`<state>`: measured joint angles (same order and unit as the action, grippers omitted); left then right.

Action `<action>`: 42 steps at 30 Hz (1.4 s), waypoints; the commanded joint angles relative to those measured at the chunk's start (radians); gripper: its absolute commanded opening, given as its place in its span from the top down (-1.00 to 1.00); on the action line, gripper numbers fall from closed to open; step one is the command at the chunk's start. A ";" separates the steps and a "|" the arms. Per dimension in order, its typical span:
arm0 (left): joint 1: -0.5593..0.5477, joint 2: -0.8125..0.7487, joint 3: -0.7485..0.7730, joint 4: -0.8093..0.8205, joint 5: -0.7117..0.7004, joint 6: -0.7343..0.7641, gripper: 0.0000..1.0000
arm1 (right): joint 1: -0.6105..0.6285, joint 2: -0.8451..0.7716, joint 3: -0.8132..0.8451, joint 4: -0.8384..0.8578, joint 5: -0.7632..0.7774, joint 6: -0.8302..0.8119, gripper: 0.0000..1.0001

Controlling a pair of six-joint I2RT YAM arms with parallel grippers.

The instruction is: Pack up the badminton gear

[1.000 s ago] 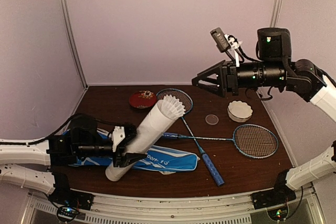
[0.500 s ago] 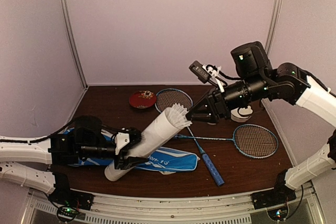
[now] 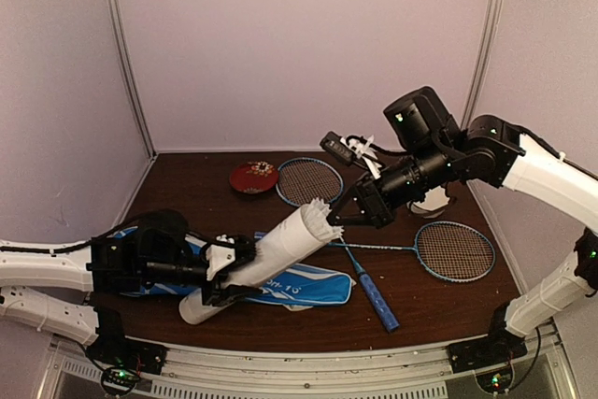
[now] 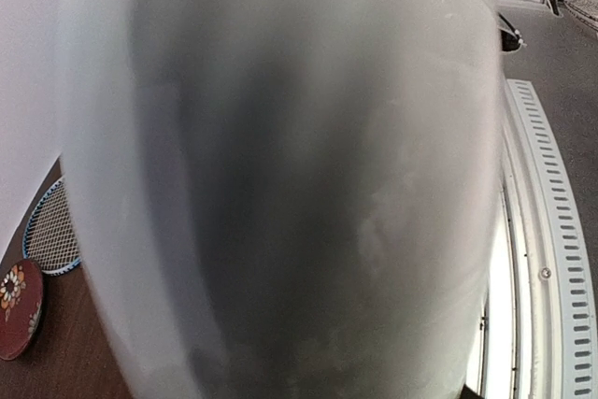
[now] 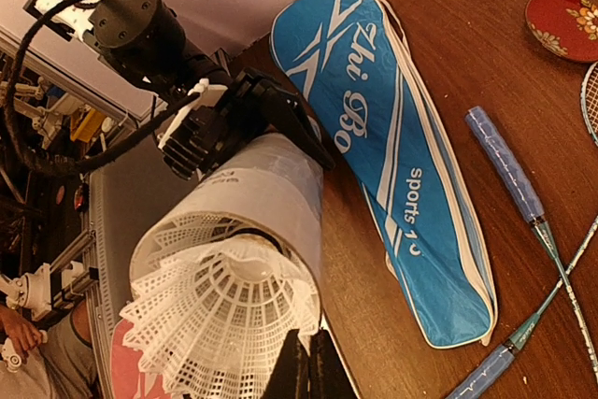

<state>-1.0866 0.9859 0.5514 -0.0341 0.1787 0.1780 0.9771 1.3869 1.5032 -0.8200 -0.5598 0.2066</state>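
My left gripper (image 3: 234, 270) grips the long white tube (image 3: 266, 254), holding it tilted over the blue racket bag (image 3: 297, 287). The tube (image 4: 280, 175) fills the left wrist view and hides the fingers there. A white shuttlecock (image 5: 215, 324) sticks out of the tube's (image 5: 266, 193) upper mouth. My right gripper (image 5: 306, 362) is shut, its tips against the skirt's edge; from above, that gripper (image 3: 334, 220) sits just right of the shuttlecock (image 3: 320, 221). Two rackets lie crossed on the table, heads at the back (image 3: 310, 180) and at the right (image 3: 454, 250).
A red round dish (image 3: 253, 177) lies at the back left of the table. The white scalloped bowl (image 3: 436, 201) is mostly hidden behind my right arm. One blue racket handle (image 3: 378, 301) points to the front edge. The bag (image 5: 392, 165) lies flat.
My right arm swung down and left from high above the table to the tube's mouth, and its jaws closed. The left arm lowered the tube's tilt slightly.
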 commanded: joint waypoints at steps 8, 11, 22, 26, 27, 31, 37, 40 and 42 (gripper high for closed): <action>-0.013 -0.001 0.059 0.099 0.000 0.033 0.14 | 0.057 0.066 0.080 -0.086 0.082 -0.038 0.43; -0.013 -0.001 0.056 0.102 -0.002 0.031 0.14 | 0.059 0.068 0.088 -0.114 0.141 -0.037 0.36; -0.013 -0.019 0.025 0.135 -0.005 0.040 0.14 | 0.061 0.106 0.105 -0.131 0.188 -0.018 0.20; -0.013 -0.020 0.040 0.124 0.012 0.048 0.14 | 0.063 0.141 0.128 -0.113 0.162 -0.006 0.02; -0.013 -0.025 0.042 0.123 0.014 0.049 0.14 | 0.064 0.148 0.135 -0.114 0.162 -0.006 -0.01; -0.013 -0.052 0.034 0.133 0.013 0.052 0.14 | 0.067 0.145 0.114 -0.087 0.162 0.008 -0.05; -0.013 -0.037 0.046 0.136 0.036 0.053 0.15 | 0.066 0.185 0.100 -0.042 0.131 0.010 -0.08; -0.013 -0.039 0.043 0.142 0.041 0.049 0.14 | 0.068 0.206 0.110 -0.018 0.115 0.011 -0.12; -0.013 -0.042 0.040 0.148 0.038 0.045 0.15 | 0.068 0.218 0.109 -0.009 0.113 0.008 -0.14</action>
<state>-1.0950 0.9695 0.5629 -0.0612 0.1749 0.2161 1.0389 1.5658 1.6150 -0.8577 -0.4431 0.2146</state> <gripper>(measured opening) 0.585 0.558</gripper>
